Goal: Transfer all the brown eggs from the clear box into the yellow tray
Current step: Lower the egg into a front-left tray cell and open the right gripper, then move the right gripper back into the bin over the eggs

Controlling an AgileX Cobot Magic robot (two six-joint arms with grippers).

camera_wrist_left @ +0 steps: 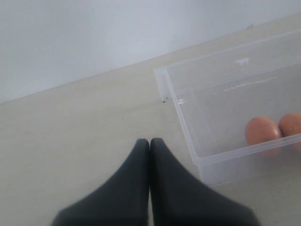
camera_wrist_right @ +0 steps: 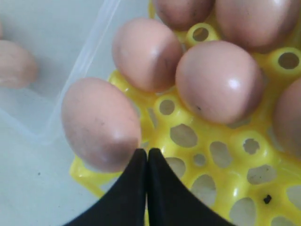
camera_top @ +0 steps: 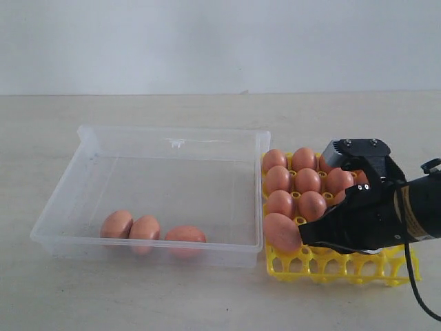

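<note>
Three eggs (camera_top: 145, 227) lay in the box (camera_top: 62, 186), lower left of exterior view; others sat in the tray (camera_top: 344, 270), lower right. There the right gripper (camera_top: 303, 239): jaws pressed together, empty, tip at the corner egg (camera_top: 281, 231). Judged: seating that egg; next, spread jaws, reach into box. Only left wrist view showed left gripper (camera_wrist_left: 149, 142), jaws together, above counter (camera_wrist_left: 70, 141).

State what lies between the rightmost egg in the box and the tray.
Only bare floor of the box and its side wall separate that egg from the tray, as the exterior view shows.
</note>
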